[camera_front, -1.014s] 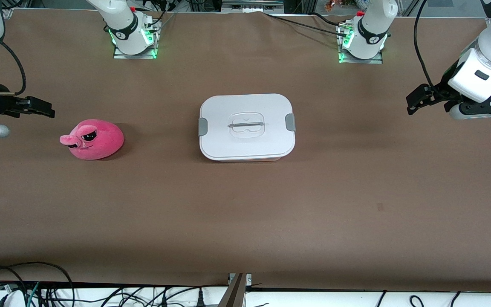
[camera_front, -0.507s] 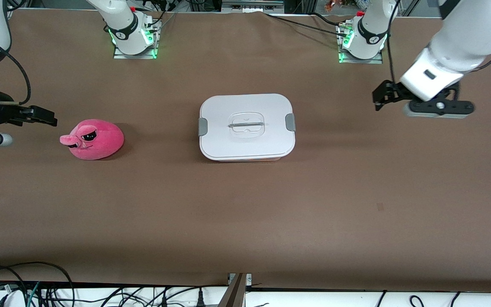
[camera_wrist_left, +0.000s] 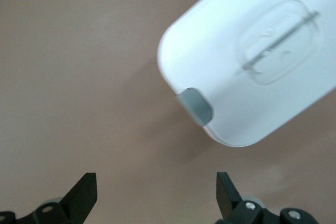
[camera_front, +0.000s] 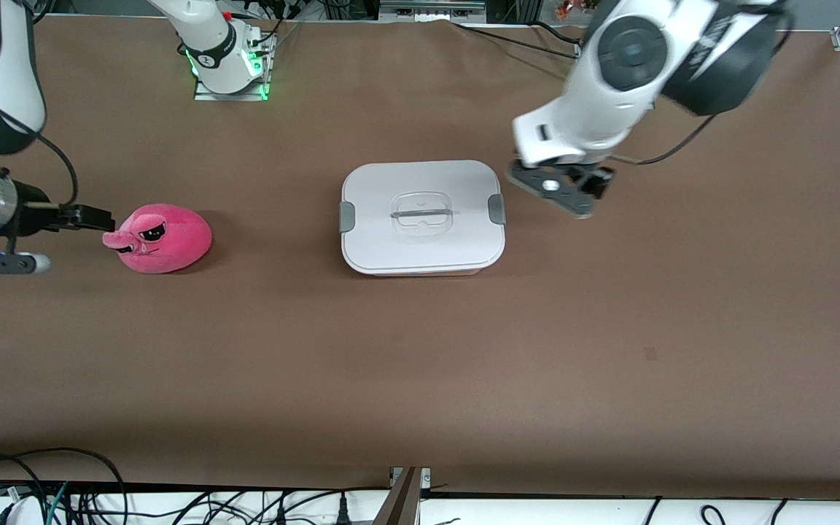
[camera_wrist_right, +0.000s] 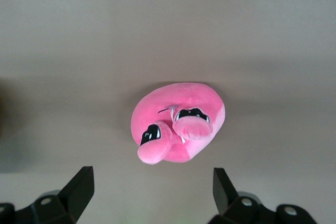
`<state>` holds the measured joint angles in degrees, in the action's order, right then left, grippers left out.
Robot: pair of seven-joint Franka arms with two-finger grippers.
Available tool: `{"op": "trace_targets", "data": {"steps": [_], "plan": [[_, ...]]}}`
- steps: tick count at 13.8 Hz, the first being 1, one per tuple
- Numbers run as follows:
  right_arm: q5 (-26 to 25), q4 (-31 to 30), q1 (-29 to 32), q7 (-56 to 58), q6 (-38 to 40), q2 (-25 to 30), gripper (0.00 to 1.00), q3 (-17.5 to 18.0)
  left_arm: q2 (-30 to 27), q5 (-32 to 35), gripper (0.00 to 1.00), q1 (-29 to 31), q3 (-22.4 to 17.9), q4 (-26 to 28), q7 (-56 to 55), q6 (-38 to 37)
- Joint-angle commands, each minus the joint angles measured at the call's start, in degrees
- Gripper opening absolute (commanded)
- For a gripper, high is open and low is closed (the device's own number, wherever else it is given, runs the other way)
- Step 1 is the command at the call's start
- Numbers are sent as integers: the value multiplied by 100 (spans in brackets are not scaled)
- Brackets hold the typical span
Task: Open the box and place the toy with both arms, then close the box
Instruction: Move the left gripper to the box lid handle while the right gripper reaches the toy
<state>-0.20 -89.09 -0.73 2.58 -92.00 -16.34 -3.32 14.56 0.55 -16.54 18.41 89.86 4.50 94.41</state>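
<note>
The box (camera_front: 421, 248) stands mid-table with its white lid shut, grey clips (camera_front: 496, 209) at both ends and a recessed handle (camera_front: 421, 214). The pink toy (camera_front: 165, 238) lies on the table toward the right arm's end, snout toward my right gripper. My left gripper (camera_front: 537, 179) hangs open over bare table just beside the box's clip at the left arm's end. The left wrist view shows it (camera_wrist_left: 156, 192) with the lid (camera_wrist_left: 252, 72) and clip (camera_wrist_left: 195, 106) ahead. My right gripper (camera_front: 92, 217) is open and empty next to the toy's snout. In the right wrist view, the toy (camera_wrist_right: 178, 121) lies just ahead of it (camera_wrist_right: 152, 192).
The right arm's base (camera_front: 224, 58) stands at the table's back edge. Cables (camera_front: 172, 503) run along the table's edge nearest the front camera. The brown table (camera_front: 420, 364) is bare between the box and that edge.
My left arm has swung in from its end of the table to just beside the box's clip. My right gripper has moved closer to the toy's snout.
</note>
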Motion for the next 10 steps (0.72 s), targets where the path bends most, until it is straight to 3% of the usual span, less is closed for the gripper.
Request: {"op": "trace_targets", "data": {"steps": [1,5,7,10], "plan": [[-23,103,91,189,68,-238,100,42,862,-28,100,-532,-57,-881,910,-133],[-76,-301,91,1076,112,-116,100,-46,1495,163,100,-1429,-118,-900,1079,533],[-94,-555,91,1305,130,34,100,-81,1743,699,100,-1571,-66,-900,1394,998],[-260,-1117,91,1508,69,341,100,-81,1866,649,100,-1510,-65,-900,2360,1526]]}}
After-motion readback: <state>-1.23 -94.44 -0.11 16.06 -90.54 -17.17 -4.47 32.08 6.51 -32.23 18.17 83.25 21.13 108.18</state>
